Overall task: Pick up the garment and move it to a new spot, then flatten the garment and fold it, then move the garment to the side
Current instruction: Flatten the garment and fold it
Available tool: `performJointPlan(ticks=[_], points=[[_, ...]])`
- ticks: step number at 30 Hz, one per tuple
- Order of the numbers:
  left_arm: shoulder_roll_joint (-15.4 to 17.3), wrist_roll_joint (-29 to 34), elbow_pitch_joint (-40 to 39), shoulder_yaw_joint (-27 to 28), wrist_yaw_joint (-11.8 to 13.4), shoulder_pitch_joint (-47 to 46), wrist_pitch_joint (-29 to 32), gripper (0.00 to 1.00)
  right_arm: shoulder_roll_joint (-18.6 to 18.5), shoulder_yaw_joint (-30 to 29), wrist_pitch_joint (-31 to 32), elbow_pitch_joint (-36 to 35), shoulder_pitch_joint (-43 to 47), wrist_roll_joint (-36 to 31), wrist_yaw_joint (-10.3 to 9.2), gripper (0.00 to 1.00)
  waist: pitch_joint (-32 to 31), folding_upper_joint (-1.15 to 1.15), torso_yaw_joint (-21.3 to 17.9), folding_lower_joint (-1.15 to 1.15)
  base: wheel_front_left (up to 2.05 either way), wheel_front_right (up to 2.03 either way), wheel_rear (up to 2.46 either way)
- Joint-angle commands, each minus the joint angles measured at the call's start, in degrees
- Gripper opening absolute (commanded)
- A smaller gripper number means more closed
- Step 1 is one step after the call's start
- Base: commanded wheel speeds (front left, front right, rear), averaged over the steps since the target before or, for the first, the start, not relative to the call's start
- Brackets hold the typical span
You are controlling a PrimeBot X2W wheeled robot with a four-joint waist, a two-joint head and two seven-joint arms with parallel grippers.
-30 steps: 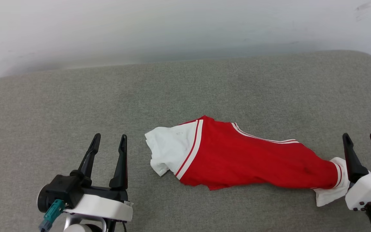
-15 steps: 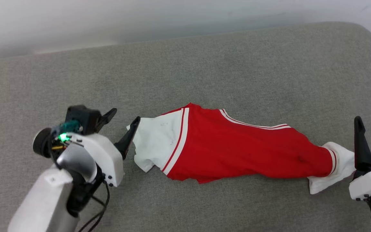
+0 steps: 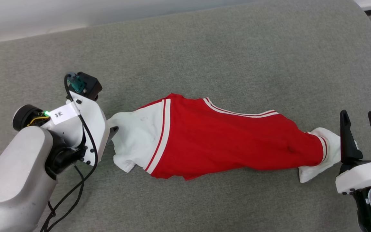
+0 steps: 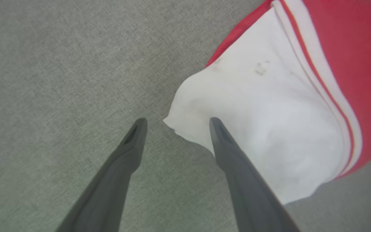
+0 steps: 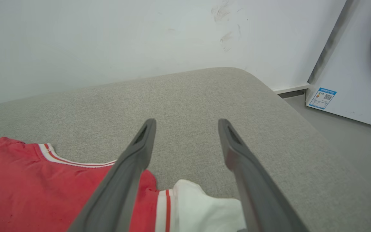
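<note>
The garment [image 3: 224,141], a red jersey with white sleeves, lies stretched left to right on the grey cushion [image 3: 204,58]. My left gripper [image 4: 176,122] points down at the corner of the left white sleeve [image 4: 262,129]. Its fingers stand open and the sleeve's tip lies between them, with one finger over the sleeve's edge. In the head view the left wrist [image 3: 85,129] covers most of those fingers. My right gripper [image 3: 359,125] stands open just right of the other white sleeve [image 3: 325,151], with nothing between its fingers [image 5: 140,154].
The cushion's rounded right edge [image 5: 288,106] drops to a grey floor. A white appliance [image 5: 349,64] stands beyond it. A white wall [image 5: 108,38] runs behind the cushion. A black cable [image 3: 72,193] hangs from the left arm.
The head camera has tilted down, shifting the whole picture. My left arm swung forward and turned right, bringing its open fingers to the left sleeve's corner. The right gripper and garment stayed put.
</note>
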Motion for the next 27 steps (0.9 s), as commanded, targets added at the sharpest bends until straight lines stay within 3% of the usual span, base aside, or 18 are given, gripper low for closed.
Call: performJointPlan(ticks=[1,9,10,11,19,24,27], points=[[0.4,-0.48,1.2,-0.94,-0.08,-0.99,1.0,1.0,0.31,0.28,-0.48,0.31,-0.84,-0.12,-0.02,1.0,1.02,0.0,-0.93,0.0,0.0,0.0,0.0],[0.79,-2.16,5.77,-4.69,-0.08,-0.87,2.3,1.0,0.42,0.47,-1.16,1.58,-1.13,-0.35,-0.02,1.0,2.68,0.0,-1.59,0.0,0.0,0.0,0.0],[0.73,-2.73,6.55,-5.05,-0.08,-0.39,2.42,0.66,0.42,0.44,-1.19,1.7,-1.1,-0.47,-0.02,1.0,2.76,0.0,-1.52,0.0,0.0,0.0,0.0],[0.78,-3.24,7.31,-5.26,-0.09,0.08,2.27,0.0,0.43,0.46,-1.18,1.86,-1.13,-0.56,-0.02,1.0,2.8,0.0,-1.45,0.0,0.0,0.0,0.0],[2.16,-5.34,8.14,-1.76,0.51,2.6,-4.33,0.0,0.44,0.25,-0.6,2.26,-1.09,-1.11,-0.02,1.0,1.05,0.0,0.22,0.0,0.0,0.0,0.0],[3.19,-6.37,4.71,0.73,2.12,6.42,-8.62,0.0,0.43,0.11,-0.08,2.4,0.16,-1.29,-0.02,1.0,-0.75,0.0,1.87,0.0,0.0,0.0,0.0],[3.59,-7.34,0.49,2.64,4.33,10.61,-11.24,0.0,0.43,-0.09,0.53,2.34,0.85,-1.49,-0.02,1.0,-2.35,0.0,3.53,0.0,0.0,0.0,0.0]])
